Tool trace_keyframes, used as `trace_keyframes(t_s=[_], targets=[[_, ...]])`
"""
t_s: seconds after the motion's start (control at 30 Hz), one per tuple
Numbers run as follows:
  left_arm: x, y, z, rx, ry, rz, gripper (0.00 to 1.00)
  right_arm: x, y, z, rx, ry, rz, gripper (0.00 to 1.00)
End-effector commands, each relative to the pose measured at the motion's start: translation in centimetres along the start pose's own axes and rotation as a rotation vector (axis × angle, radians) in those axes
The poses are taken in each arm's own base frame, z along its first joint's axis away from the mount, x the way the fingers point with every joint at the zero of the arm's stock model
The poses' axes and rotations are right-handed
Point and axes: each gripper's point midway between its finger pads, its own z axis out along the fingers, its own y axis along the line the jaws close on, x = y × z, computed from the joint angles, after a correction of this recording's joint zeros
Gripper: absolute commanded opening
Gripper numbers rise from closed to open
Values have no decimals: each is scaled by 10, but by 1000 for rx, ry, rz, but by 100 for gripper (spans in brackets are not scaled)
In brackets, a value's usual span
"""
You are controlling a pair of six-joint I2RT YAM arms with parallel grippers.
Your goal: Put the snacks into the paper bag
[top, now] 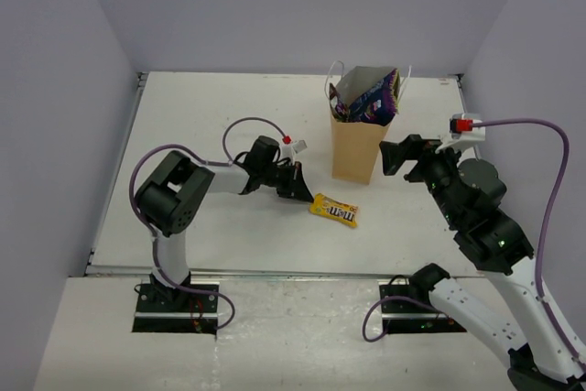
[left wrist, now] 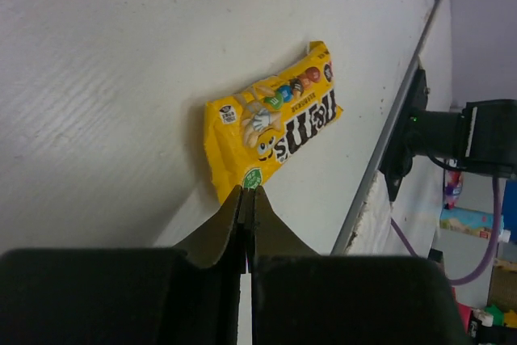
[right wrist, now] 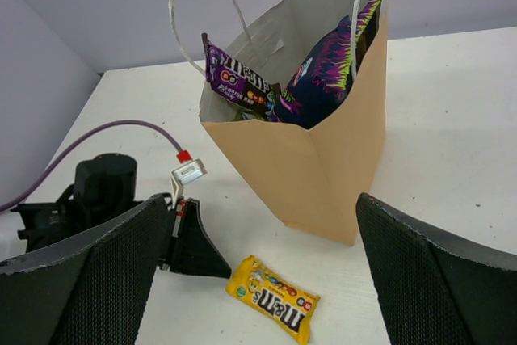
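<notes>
The left tool (left wrist: 246,196) is pinched together at the corner of the yellow M&M's pack (left wrist: 271,123), which lies on the desk (top: 211,107) just near of the paper bag (top: 357,148). It may hold only the seam or nothing, so the pack could slip when lifted. The right tool (top: 389,157) is spread apart.

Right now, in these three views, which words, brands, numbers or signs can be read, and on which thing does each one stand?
"m&m's": brown letters on the yellow pack lying on the table.
The smaller print on the same pack: too small to read.
Lettering on the dark purple candy bar inside the paper bag: "m&m's".
Large purple chip bag: no readable text shows.
</notes>
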Motion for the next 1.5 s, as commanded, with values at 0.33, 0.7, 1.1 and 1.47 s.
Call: trace_keyframes(t_s=[0.33,0.7,1.1,1.47], targets=[[-25,-54,-30,102,-55,104,0,115,-19,10,79,287,156,99],[-38,-44,-45,-44,-147,136,81,231,-11,13,115,594,438,99],[-30,-25,-30,-50,-118,113,81,296,-16,29,163,694,542,99],[-22,-10,-20,-55,-88,100,81,321,-13,52,174,746,536,94]])
